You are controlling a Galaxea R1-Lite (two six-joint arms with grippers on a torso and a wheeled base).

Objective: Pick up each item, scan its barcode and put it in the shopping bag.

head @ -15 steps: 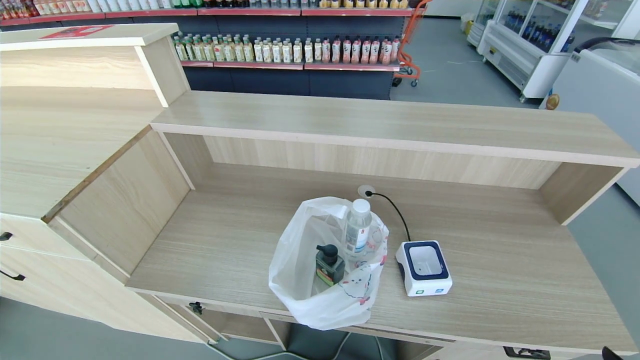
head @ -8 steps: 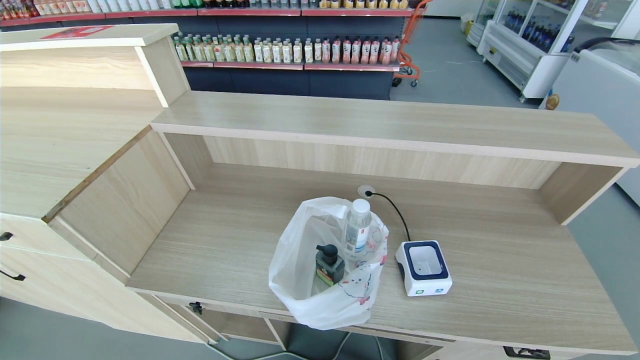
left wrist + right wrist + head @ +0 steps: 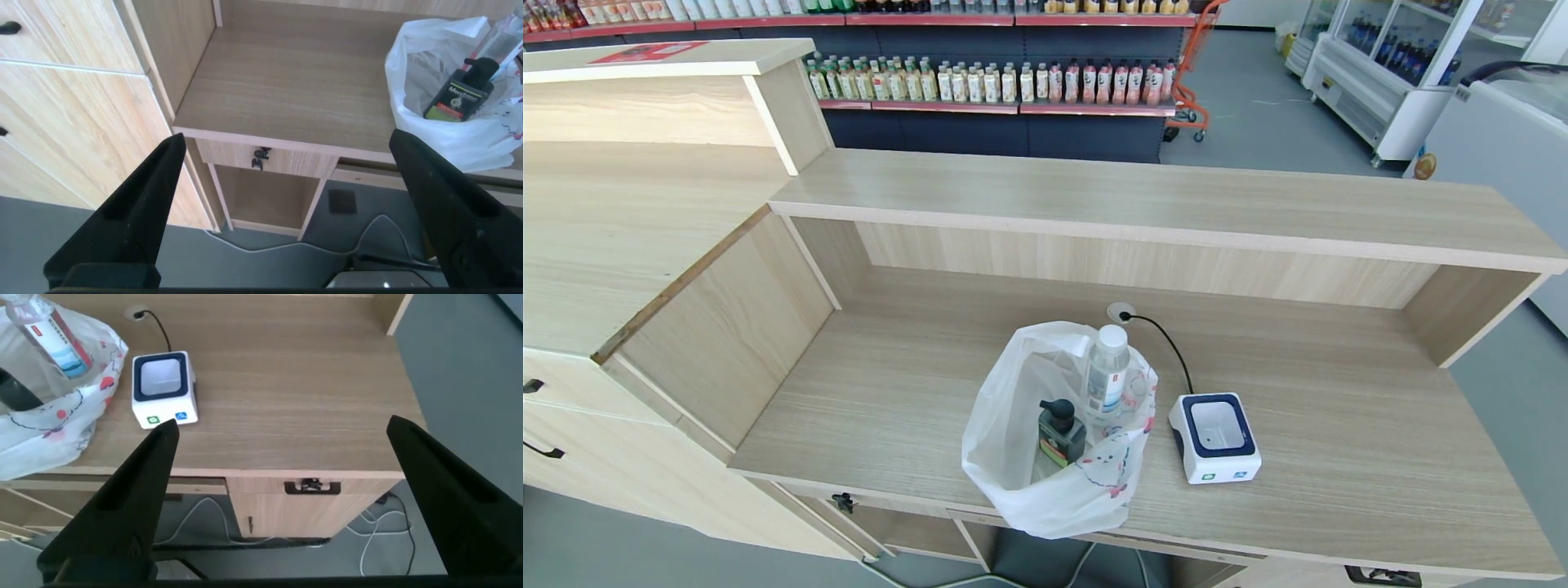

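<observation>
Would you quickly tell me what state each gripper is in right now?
Left gripper: open, holding nothing.
Right gripper: open, holding nothing.

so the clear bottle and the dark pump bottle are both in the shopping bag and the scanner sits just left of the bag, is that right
Not quite. The scanner sits just to the right of the shopping bag, not the left, as the head view shows. The rest holds: the clear bottle and the dark pump bottle are both in the bag.
</observation>
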